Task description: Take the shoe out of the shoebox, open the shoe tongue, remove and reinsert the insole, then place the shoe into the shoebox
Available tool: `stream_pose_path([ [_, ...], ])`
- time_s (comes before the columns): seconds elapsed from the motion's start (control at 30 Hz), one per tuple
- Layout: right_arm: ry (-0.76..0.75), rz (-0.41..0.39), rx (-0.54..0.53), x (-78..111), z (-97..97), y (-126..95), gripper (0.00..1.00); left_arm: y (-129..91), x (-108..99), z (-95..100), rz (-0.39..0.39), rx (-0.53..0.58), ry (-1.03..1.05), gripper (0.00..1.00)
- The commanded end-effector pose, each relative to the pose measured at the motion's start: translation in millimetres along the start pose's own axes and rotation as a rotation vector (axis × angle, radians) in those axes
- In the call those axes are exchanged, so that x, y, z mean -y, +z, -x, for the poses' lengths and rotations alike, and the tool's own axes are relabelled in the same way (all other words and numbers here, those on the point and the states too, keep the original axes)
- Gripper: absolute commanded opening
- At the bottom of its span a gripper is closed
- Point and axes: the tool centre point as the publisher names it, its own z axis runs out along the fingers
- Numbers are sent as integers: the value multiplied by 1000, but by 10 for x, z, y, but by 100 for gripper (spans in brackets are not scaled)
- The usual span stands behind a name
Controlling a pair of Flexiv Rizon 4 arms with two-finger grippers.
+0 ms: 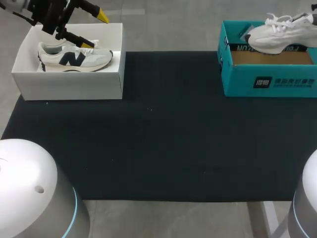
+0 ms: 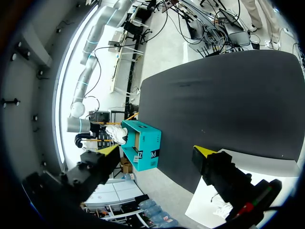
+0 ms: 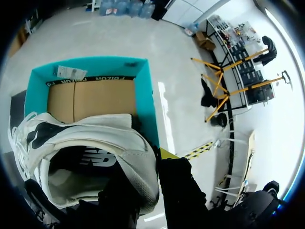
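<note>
Left hand (image 1: 95,30) spread wide, right hand (image 3: 147,167) clamped on shoe (image 3: 95,138)

Table mat (image 1: 163,129): matt black, cloth-like, a few lint specks. White shoebox (image 1: 69,85): smooth matt cardboard. Teal shoebox (image 1: 237,82): printed cardboard, slight sheen, with a raw brown cardboard liner (image 1: 272,58). Left sneaker (image 1: 74,58): white mesh and suede-look fabric, cloth laces. Right sneaker (image 1: 277,39): smooth white synthetic upper, fabric lining. Arm bases (image 1: 25,183): glossy white plastic.

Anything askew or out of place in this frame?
Only the white shoe stands out. It hangs tilted above the teal shoebox rather than resting inside, because the right pincer is clamped on its heel. No spill or damage shows.
</note>
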Motion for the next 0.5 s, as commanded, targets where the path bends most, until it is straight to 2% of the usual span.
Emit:
stream_pose_path([
  [0.03, 28, 8, 6, -77, -32, 173, 0, -2, -9, 4, -1, -4, 0, 100],
  [0.23, 45, 31, 21, -140, -98, 410, 0, -2, -9, 4, -1, -4, 0, 100],
  [0.5, 81, 1, 15, -116, -166, 748, 0, -2, -9, 4, -1, -4, 0, 100],
])
